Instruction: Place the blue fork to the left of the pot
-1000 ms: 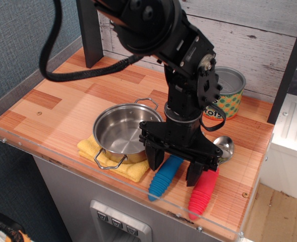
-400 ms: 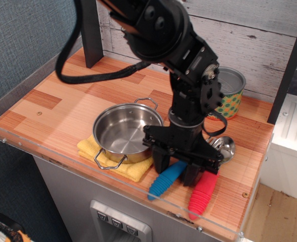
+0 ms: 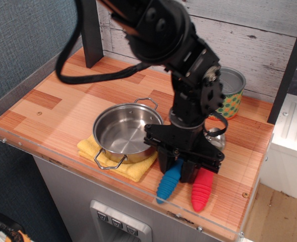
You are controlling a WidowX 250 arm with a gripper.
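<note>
Closing: the tool (image 3: 177, 171) has pinched its jaws in on the blue fork (image 3: 169, 182) since 1 second ago.
Fork: tilted up, handle below the tool.
Pot (image 3: 122, 132): beside the tool, unmoved.
Meaning: grasp made; carry pending.

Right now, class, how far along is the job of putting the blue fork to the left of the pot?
Early stage. Done: the end effector has come down over the blue fork. In hand: its fingers look closed around the handle. Left: the fork sits on the opposite side of the pot and needs carrying across.
</note>
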